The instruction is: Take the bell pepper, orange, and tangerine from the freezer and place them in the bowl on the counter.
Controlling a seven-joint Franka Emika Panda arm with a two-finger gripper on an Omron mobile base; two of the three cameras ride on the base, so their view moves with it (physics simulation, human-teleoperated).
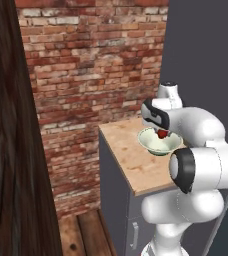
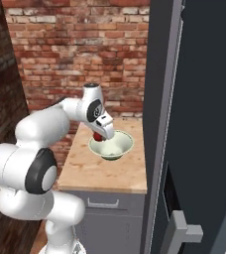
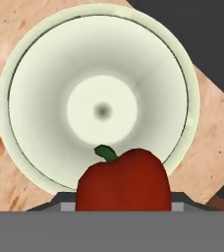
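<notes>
Fingers showing on both sides of the glossy red bell pepper (image 3: 123, 179) they clamp, pepper held above the wide pale greenish-white bowl (image 3: 40, 74), bowl's inside bare, standing on light speckled wooden surface (image 1: 131, 160).

A red brick wall (image 1: 91, 60) runs behind the scene. Wooden floor planks (image 1: 86, 232) lie below it. A dark wooden panel (image 1: 11, 150) stands at the left.

White arm bent forward — gripper (image 2: 102, 135) pointing down, jaws closed on its load.
</notes>
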